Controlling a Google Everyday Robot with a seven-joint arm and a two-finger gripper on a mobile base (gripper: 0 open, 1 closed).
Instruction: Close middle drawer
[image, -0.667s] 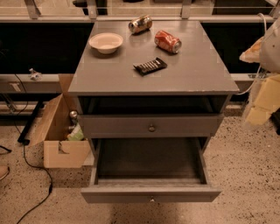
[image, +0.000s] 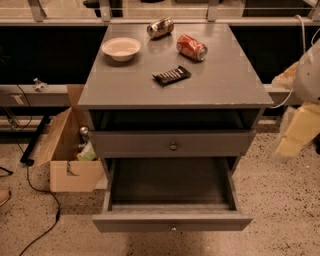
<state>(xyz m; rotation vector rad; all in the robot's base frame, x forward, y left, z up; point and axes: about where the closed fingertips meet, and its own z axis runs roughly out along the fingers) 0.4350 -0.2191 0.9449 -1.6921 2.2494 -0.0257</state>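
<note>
The middle drawer (image: 172, 221) is pulled far out at the bottom of the grey cabinet. Its long flat front faces me, with a small round knob (image: 173, 228) at the centre. Its deep dark-grey tray (image: 172, 182) looks empty. Above it, the taller drawer front with a brassy knob (image: 173, 146) stands slightly out, with a dark gap over it. My gripper (image: 294, 135) is a blurred pale yellow and white shape at the right edge, beside the cabinet and level with the upper drawer. It is apart from both drawers.
On the cabinet top (image: 215, 90) are a white bowl (image: 121, 48), a red can (image: 191, 47) and a brown can (image: 160, 27), both on their sides, and a dark snack bar (image: 171, 75). An open cardboard box (image: 70, 160) and cables (image: 42, 200) are on the floor to the left.
My gripper at the right edge has shifted slightly downward. The drawers and the things on the cabinet top have not moved.
</note>
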